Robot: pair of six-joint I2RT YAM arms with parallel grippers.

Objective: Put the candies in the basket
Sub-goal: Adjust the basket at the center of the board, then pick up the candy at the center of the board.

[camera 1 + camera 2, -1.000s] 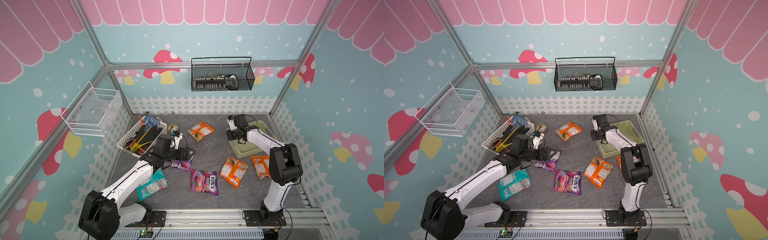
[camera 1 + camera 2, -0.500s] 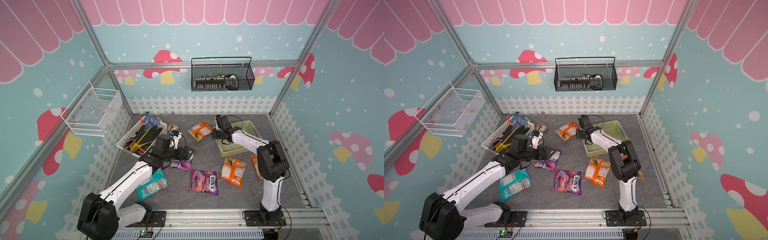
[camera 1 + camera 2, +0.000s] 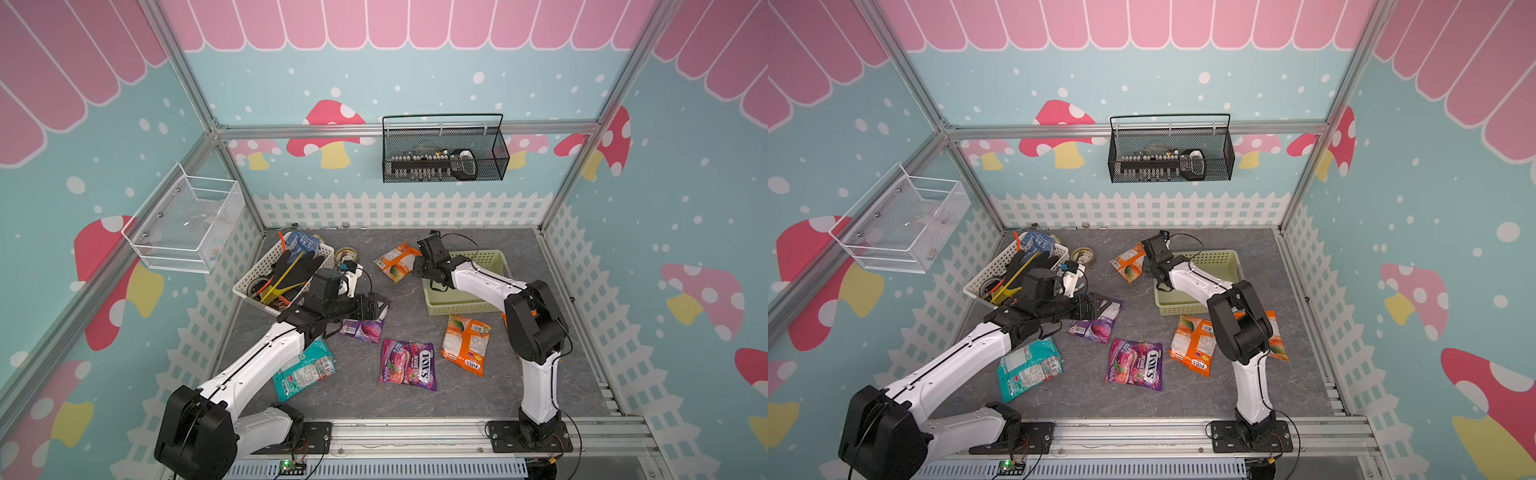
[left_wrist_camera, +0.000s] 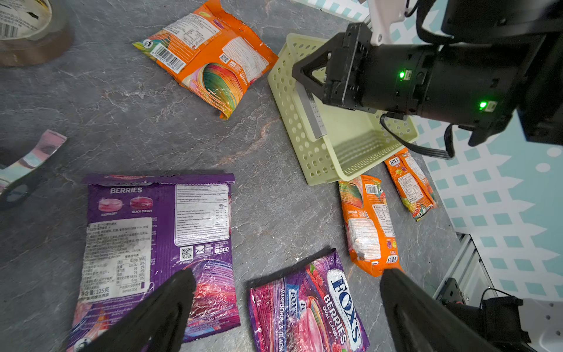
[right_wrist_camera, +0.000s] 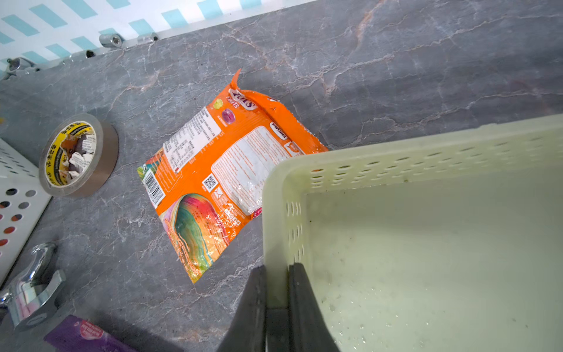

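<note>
Right pincer [image 5: 277, 268] is clamped on a side wall of the basket [image 3: 467, 308], one finger inside and one outside. The basket sits empty on my right side of the table [image 3: 478, 395]. Left pincer [image 4: 285, 272] is spread wide, gripping nothing, hovering well above the plain purple bag [image 4: 158, 234]. None of the six candies is in yet. The FOX'S bag [image 3: 409, 365] lies mid-table, and the teal bag [image 3: 303, 370] is partly hidden by my left arm. The first orange bag [image 5: 222, 170] lies right by the wall I'm holding, touching or nearly so, I can't tell which. The second orange bag [image 3: 465, 345] is just in front of the basket, and the third orange bag [image 3: 1274, 334] is half hidden behind my right arm. I judge these bags light, limp and glossy, so probably slippery, and more likely to skate across the table than to lift. They lie flat, so I'd go for a crimped end seam or a raised corner rather than the slick middle. On the purple one, that's the sealed strip above the word BERRIES. The basket looks stiff and light, so it should slide easily.
</note>
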